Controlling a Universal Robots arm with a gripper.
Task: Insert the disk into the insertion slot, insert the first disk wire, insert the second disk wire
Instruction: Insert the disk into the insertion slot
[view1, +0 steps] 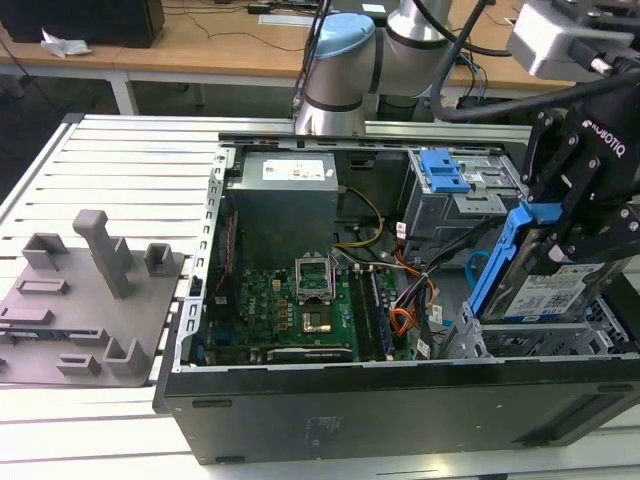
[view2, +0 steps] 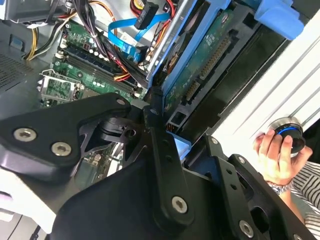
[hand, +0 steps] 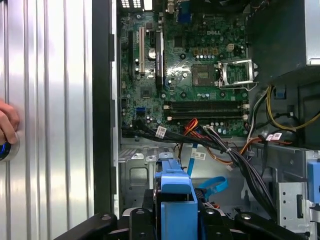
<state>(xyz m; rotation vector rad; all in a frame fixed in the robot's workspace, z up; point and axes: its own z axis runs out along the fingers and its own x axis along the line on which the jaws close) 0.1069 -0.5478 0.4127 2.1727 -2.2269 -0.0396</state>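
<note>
We find the claw clamped on the disk by its blue carrier, tilted over the insertion slot at the case's near corner, exterior view's right, apparently to align entry

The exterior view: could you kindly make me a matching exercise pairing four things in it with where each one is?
Things:
1. disk
2. grey plastic fixture
3. power supply
4. processor socket

Places:
A. on the green motherboard
B. on the slatted table, outside the case, at the exterior view's left
C. gripped in the pincer, tilted over the silver drive cage
D. against the case's far wall

Pairs: 1-C, 2-B, 3-D, 4-A.
</note>
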